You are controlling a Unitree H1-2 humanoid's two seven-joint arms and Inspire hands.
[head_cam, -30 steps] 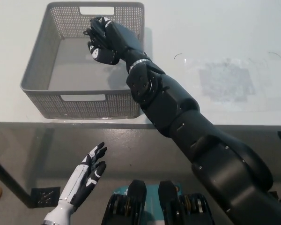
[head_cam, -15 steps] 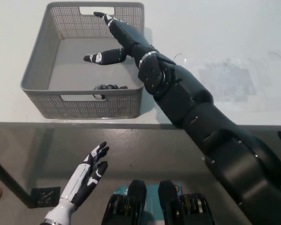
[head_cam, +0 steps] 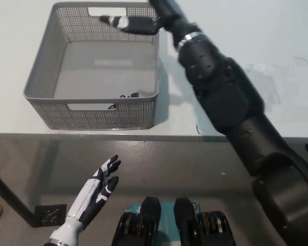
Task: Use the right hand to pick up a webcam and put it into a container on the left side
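Observation:
The grey mesh basket [head_cam: 46, 61] stands on the left part of the white table. A black webcam [head_cam: 127, 96] lies inside it against the near wall, mostly hidden by the rim. My black right hand [head_cam: 138, 21] hovers open over the basket's far right corner, one finger stretched left along the far rim, holding nothing. Its upper part runs out of the picture's top edge. My white left hand [head_cam: 96, 192] rests open below the table's front edge at the lower left.
The white table [head_cam: 256, 102] stretches to the right of the basket, with a faint scuffed patch [head_cam: 267, 77] on it. A dark floor lies below the table's front edge [head_cam: 143, 136].
My right hand opened and let the webcam fall into the basket. It has since lifted up and away toward the far right corner. The left hand stayed put.

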